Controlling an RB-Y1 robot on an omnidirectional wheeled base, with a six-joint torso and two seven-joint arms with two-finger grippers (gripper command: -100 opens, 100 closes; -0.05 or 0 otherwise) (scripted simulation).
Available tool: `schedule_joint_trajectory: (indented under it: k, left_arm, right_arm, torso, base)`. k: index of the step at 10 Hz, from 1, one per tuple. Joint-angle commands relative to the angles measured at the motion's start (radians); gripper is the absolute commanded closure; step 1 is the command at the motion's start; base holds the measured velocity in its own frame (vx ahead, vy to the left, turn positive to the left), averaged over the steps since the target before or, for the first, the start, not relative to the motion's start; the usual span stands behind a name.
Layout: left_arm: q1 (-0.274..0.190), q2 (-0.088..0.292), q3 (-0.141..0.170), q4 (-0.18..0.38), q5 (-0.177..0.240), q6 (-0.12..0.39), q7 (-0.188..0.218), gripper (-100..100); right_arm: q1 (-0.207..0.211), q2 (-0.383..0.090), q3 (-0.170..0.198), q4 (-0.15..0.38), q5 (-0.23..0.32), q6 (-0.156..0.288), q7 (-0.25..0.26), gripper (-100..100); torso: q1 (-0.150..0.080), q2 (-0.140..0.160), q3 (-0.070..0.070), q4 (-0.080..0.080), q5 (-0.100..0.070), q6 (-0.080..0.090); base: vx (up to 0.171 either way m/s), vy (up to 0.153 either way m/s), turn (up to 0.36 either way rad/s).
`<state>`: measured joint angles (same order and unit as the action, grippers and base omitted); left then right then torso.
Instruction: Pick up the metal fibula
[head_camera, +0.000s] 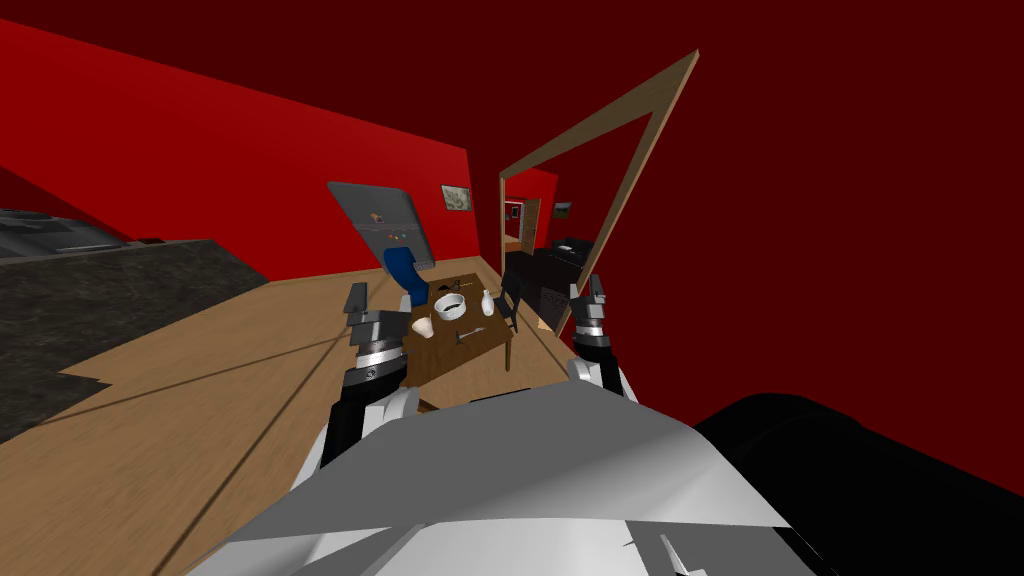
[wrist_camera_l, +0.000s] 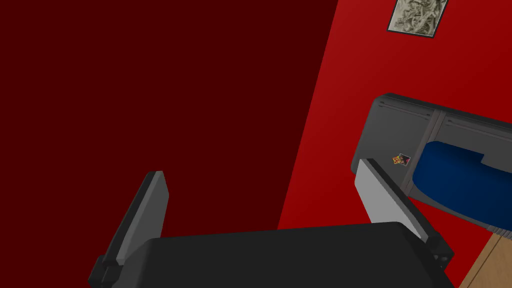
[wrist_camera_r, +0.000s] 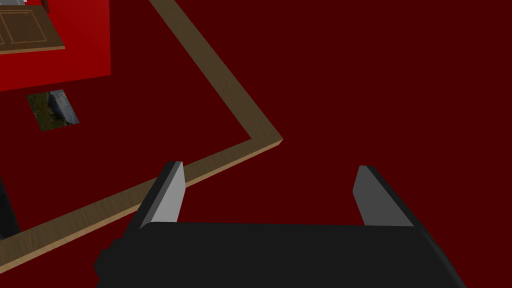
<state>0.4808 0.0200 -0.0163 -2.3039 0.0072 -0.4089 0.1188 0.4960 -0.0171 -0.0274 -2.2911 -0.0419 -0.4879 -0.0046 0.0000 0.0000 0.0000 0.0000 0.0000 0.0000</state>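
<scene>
A small grey metal fibula (head_camera: 467, 334) lies on the near part of a brown wooden table (head_camera: 485, 350) ahead of me. My left gripper (head_camera: 357, 300) is raised beside the table's left edge and points at the red wall. In the left wrist view that gripper (wrist_camera_l: 261, 170) stands open with nothing between its fingers. My right gripper (head_camera: 593, 290) is raised to the right of the table, near the doorway. Seen from the right wrist, that gripper (wrist_camera_r: 270, 167) is open and holds nothing.
The table also carries a white bowl (head_camera: 451, 305), a white bottle (head_camera: 487, 303) and a pale cup (head_camera: 423, 327). A blue chair (head_camera: 402, 268) and a grey fridge (head_camera: 380, 225) stand behind it. A wood-framed doorway (head_camera: 600, 180) opens on the right, and a dark counter (head_camera: 100, 300) lies to the left.
</scene>
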Motion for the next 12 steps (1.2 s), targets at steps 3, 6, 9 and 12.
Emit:
schedule_joint_trajectory:
  k: [3,6,9,12]
  left_arm:
    - [-0.02,0.074,0.008,0.066,-0.005,-0.003,-0.007,-100]
    - [-0.043,0.109,0.019,0.149,-0.011,-0.008,-0.016,-100]
    - [-0.068,0.131,0.034,0.254,-0.02,-0.012,-0.028,-100]
    - [-0.085,0.139,0.046,0.33,-0.026,-0.015,-0.037,-100]
  right_arm:
    - [0.0,0.0,0.0,0.0,0.0,0.0,0.0,0]
    - [0.0,0.0,0.0,0.0,0.0,0.0,0.0,0]
    - [0.0,0.0,0.0,0.0,0.0,0.0,0.0,0]
    - [0.0,0.0,0.0,0.0,0.0,0.0,0.0,0]
  torso:
    - [0.0,0.002,0.001,0.0,0.0,0.0]
    - [0.001,0.002,0.001,0.0,0.0,0.0]
    - [0.001,0.002,0.001,0.0,0.0,0.0]
    - [0.001,0.002,0.001,0.0,0.0,0.0]
  base:
    - [-0.028,0.002,0.003]
    - [-0.031,0.007,0.002]
    - [-0.033,0.014,0.002]
    - [-0.024,0.019,0.0]
